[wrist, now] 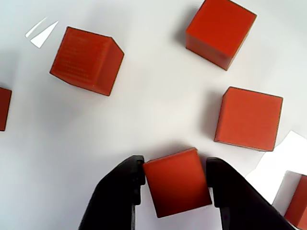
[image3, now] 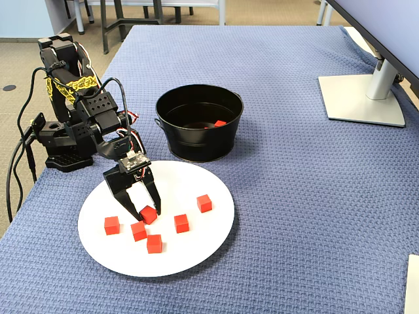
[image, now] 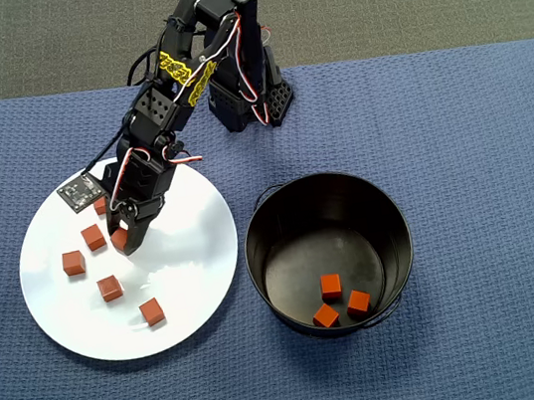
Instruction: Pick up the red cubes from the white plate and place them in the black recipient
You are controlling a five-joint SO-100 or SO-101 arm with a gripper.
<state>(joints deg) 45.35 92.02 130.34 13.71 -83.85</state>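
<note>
Black fingers (wrist: 117,191) of the gripper (wrist: 176,179) are seen clamped on one small matte red-orange cube (wrist: 176,184), which is held between them with a face pressed against each, low over the white plate (image3: 196,252). Five more red cubes (image3: 181,223) are scattered loose on the glossy round plate, near the fingers but apart from them. Three further cubes (image: 331,286) are seen lying on the bottom of the black recipient (image: 390,217), a deep, straight-walled pot set just beside the plate on the blue-covered counter (image: 478,128).
</note>
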